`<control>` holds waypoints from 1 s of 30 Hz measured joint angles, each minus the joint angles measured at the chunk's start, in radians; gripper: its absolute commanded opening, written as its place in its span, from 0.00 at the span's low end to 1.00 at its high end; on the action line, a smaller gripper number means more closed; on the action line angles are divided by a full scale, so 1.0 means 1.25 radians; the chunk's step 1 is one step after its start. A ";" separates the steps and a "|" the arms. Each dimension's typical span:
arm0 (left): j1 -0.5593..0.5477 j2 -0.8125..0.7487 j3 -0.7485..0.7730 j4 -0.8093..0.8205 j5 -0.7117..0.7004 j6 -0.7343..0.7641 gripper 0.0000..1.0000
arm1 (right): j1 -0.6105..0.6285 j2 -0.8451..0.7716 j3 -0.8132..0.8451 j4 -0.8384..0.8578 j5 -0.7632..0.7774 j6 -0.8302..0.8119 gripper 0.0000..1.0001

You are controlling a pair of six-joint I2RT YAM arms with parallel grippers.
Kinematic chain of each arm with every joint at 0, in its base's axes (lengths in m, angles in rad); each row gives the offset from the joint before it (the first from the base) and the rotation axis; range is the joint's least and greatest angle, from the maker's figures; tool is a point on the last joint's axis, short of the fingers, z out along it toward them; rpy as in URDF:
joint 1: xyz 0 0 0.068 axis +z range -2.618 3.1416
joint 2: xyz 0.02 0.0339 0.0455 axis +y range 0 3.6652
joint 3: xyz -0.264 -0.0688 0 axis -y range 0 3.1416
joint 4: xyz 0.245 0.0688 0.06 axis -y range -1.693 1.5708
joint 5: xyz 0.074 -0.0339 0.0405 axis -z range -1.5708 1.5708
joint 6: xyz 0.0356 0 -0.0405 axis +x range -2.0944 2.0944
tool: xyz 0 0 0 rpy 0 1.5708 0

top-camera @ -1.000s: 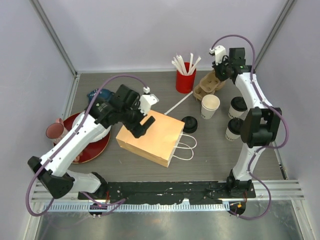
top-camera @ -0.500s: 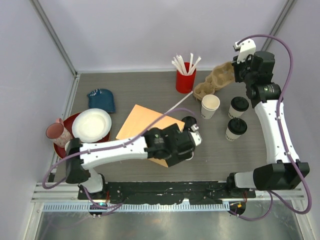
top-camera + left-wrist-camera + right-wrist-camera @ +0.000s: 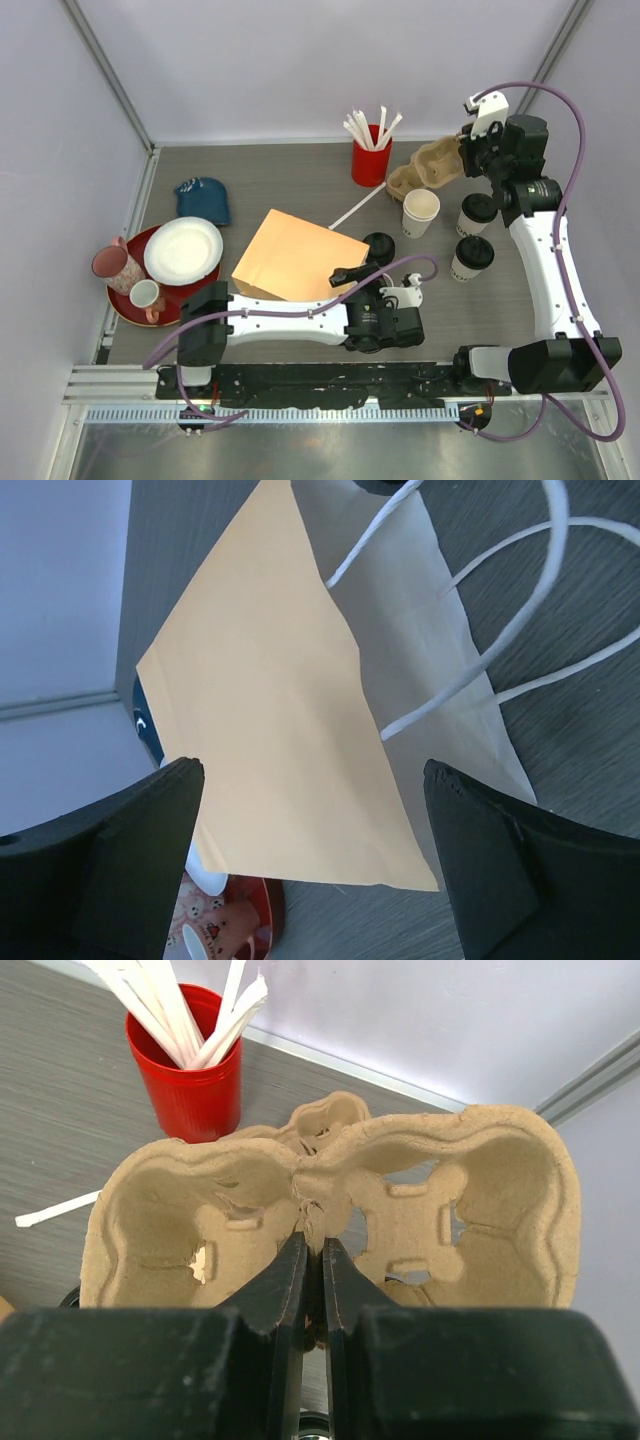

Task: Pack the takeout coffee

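Right wrist view: the right gripper [image 3: 311, 1260] is clamped on the centre ridge of the moulded pulp cup carrier [image 3: 400, 1200]. The left gripper [image 3: 312, 775] gapes over the flat kraft bag [image 3: 270, 710], lower in frame than before. The upper lidded cup [image 3: 477, 213] and lower lidded cup [image 3: 468, 257] stand at right, untouched.

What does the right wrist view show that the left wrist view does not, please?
Only the right wrist view: the right gripper shut on the cardboard cup carrier, with the red cup of straws behind. Only the left wrist view: the open left gripper framing the flat paper bag and its white handles. Both: the grey table.
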 measured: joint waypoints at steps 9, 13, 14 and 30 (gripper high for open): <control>0.072 -0.003 -0.080 0.043 -0.014 -0.018 0.79 | 0.004 -0.031 -0.019 0.000 -0.035 0.004 0.01; 0.090 -0.004 -0.110 0.058 -0.016 -0.017 0.60 | 0.005 -0.039 -0.019 0.001 -0.041 0.004 0.01; 0.090 -0.004 -0.117 0.061 -0.018 -0.013 0.49 | 0.005 -0.039 -0.019 0.002 -0.042 0.004 0.01; 0.111 -0.197 -0.258 0.220 -0.047 0.262 0.00 | 0.008 -0.107 -0.035 -0.002 -0.071 0.011 0.01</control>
